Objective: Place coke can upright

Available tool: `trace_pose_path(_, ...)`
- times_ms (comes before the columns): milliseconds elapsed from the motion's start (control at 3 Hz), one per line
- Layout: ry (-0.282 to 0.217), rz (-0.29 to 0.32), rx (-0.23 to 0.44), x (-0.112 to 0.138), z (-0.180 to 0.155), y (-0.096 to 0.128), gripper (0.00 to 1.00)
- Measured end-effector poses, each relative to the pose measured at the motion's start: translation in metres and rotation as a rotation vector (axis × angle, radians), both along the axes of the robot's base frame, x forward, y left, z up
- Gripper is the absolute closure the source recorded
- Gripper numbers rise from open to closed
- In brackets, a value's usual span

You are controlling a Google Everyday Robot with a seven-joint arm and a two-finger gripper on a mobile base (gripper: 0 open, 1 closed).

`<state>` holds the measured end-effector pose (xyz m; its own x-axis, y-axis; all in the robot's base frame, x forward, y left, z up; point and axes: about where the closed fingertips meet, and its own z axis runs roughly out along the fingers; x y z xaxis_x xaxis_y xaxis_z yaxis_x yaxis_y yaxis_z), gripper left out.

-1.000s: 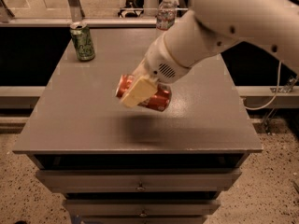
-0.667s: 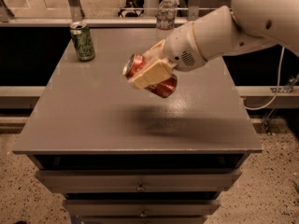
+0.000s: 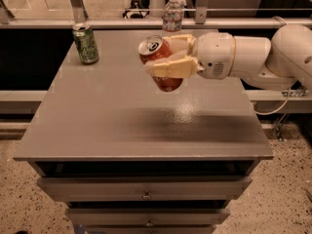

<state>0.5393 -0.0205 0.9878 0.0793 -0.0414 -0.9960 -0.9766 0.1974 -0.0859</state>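
The coke can [image 3: 157,53] is red-orange with a silver top and pull tab. It hangs above the middle of the grey table [image 3: 122,126], tilted with its top up and to the left. My gripper [image 3: 170,53] reaches in from the right. Its cream fingers [image 3: 170,68] are shut on the can's body. The can's lower end pokes out below the fingers. A soft shadow lies on the tabletop below it.
A green can [image 3: 86,43] stands upright at the table's back left corner. A clear plastic water bottle [image 3: 172,14] stands at the back edge, behind the gripper. My white arm [image 3: 263,56] spans the right side. Drawers [image 3: 146,189] are below the front edge.
The arm has swung lower and now reaches in level from the right. The can has been carried up and back, and turned from nearly lying to more upright.
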Motion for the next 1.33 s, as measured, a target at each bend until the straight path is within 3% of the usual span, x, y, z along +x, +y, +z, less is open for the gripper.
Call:
trace_pose_path(333, 0.010, 0.000, 0.067, -0.001, -0.004, -0.009, 1.00)
trace_pose_path(667, 0.012, 0.000, 0.077, -0.002, -0.005, -0.010, 1.00)
trace_pose_path(1333, 0.026, -0.005, 0.172, -0.006, -0.017, -0.041, 1.00)
